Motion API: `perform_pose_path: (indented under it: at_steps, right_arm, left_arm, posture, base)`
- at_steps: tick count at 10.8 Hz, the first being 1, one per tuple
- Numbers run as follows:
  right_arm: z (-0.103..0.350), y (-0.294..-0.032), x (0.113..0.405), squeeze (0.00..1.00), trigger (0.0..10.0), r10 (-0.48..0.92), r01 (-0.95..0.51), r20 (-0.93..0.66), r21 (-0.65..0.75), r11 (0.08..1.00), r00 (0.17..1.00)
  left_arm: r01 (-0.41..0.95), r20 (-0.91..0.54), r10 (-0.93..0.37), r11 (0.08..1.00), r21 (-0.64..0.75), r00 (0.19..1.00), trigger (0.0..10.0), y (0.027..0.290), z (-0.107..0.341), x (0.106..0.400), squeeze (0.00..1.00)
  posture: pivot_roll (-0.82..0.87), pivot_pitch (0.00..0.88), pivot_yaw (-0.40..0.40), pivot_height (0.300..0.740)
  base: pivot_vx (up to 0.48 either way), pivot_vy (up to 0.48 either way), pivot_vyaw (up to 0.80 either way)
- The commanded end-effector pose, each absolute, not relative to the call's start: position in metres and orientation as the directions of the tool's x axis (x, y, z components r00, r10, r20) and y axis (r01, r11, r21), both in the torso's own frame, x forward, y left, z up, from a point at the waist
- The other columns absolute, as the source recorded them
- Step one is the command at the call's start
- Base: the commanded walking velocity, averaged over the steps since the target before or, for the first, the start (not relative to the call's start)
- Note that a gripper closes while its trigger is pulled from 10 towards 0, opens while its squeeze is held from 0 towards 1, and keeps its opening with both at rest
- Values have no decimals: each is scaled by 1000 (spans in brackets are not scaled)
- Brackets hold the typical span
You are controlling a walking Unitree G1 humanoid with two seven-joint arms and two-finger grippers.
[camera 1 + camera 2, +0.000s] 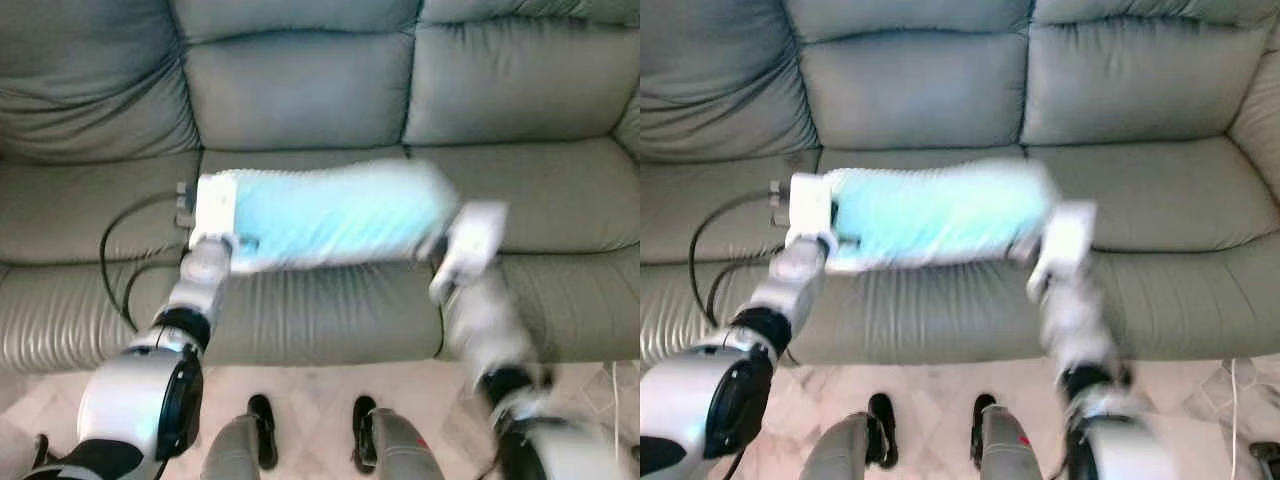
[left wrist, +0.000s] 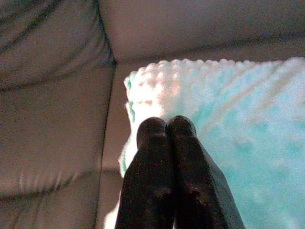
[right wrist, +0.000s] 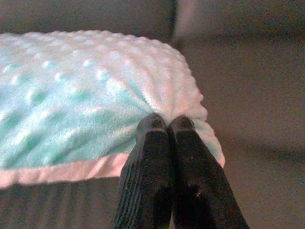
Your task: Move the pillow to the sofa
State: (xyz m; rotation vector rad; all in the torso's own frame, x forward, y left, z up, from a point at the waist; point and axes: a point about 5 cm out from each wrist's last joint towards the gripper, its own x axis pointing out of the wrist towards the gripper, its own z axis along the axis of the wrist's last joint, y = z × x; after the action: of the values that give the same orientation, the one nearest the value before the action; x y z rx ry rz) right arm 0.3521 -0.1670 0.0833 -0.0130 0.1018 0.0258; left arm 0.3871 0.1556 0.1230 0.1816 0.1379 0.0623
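A: In the left eye view, where is the pillow [image 1: 325,215]?

B: Mid-frame, a pale turquoise dotted cushion stretched over the seat of the grey sofa [image 1: 300,90]. The left gripper [image 1: 212,215] is at its left end, the right gripper [image 1: 462,240] at its right end, blurred.

A: And lower down?

B: The robot's feet [image 1: 262,425] on a pale floor [image 1: 320,385], and a black cable [image 1: 115,260] at centre left.

A: Left wrist view?

B: The two black fingers [image 2: 183,157] are pressed together, pinching the pillow's corner at centre frame.

A: Right wrist view?

B: Same: fingers [image 3: 152,157] clenched, fabric puckered at their tips, sofa behind.
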Motion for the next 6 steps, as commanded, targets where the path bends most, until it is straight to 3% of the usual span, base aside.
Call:
perform_pose_path:
  at_steps: [1, 2, 3, 6]
  right_arm:
    - [76, -163, 347, 0, 10000, 53, -55, -109, -11, 998, 993]
    - [63, -148, 339, 90, 10000, 119, -113, -134, 49, 992, 984]
    - [59, -139, 335, 1000, 10000, 165, -151, -127, 109, 982, 978]
    - [63, -137, 338, 1000, 10000, 189, -176, -108, 114, 978, 976]
  left_arm:
    - [-50, -178, 90, 975, 216, 980, 10000, 161, 108, 380, 0]
    - [-46, -195, 93, 971, 233, 976, 10000, 165, 102, 377, 784]
    - [-36, -220, 85, 975, 217, 972, 10000, 167, 94, 373, 1000]
    - [-20, -274, 89, 970, 243, 957, 10000, 168, 76, 362, 1000]
  posture:
    - [-168, 385, 27, 740]
    - [-165, 387, 27, 740]
    - [-167, 387, 27, 740]
    - [-167, 383, 23, 740]
  base:
    - [0, 0, 0]
    - [0, 0, 0]
    - [0, 0, 0]
    - [0, 0, 0]
